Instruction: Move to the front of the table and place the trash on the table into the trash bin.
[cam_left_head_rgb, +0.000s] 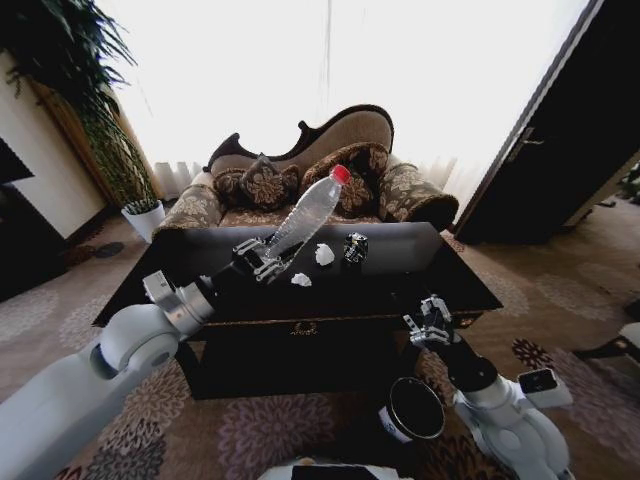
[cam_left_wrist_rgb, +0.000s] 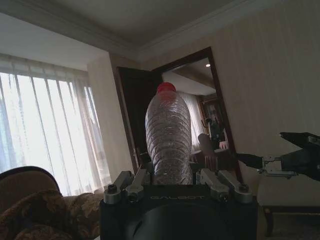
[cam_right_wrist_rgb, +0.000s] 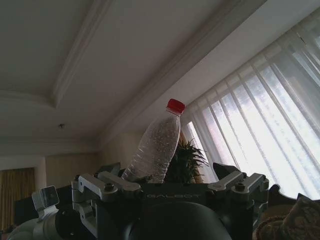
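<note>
Plant (cam_left_head_rgb: 120, 150) leaves hang at the far left of the head view, beside a white pot on the carpet. Nearer, the left arm reaches over the left half of the table (cam_left_head_rgb: 450, 285), its left gripper (cam_left_head_rgb: 262, 260) clenched on the lower end of a clear plastic bottle (cam_left_head_rgb: 310, 212) with a red cap. The bottle is lifted off the dark top and leans, cap up and toward the right, in front of the sofa (cam_left_head_rgb: 300, 170) behind the table. In the left wrist view the fingers (cam_left_wrist_rgb: 131, 186) press the bottle's ribbed body (cam_left_wrist_rgb: 168, 135) from both sides.

Just right of that gripper, two white paper wads lie on the tabletop: a small one (cam_left_head_rgb: 301, 280) near the front and a larger one (cam_left_head_rgb: 324, 255) behind it. A shiny black-and-silver can (cam_left_head_rgb: 355, 247) stands beside the larger wad.

Further right and lower, the right gripper (cam_left_head_rgb: 430, 322) hangs at the table's front edge, fingers (cam_right_wrist_rgb: 107, 182) spread and holding nothing. Below it the bin (cam_left_head_rgb: 412, 410) stands on the carpet, black, round, its mouth facing up, close to the right arm.
</note>
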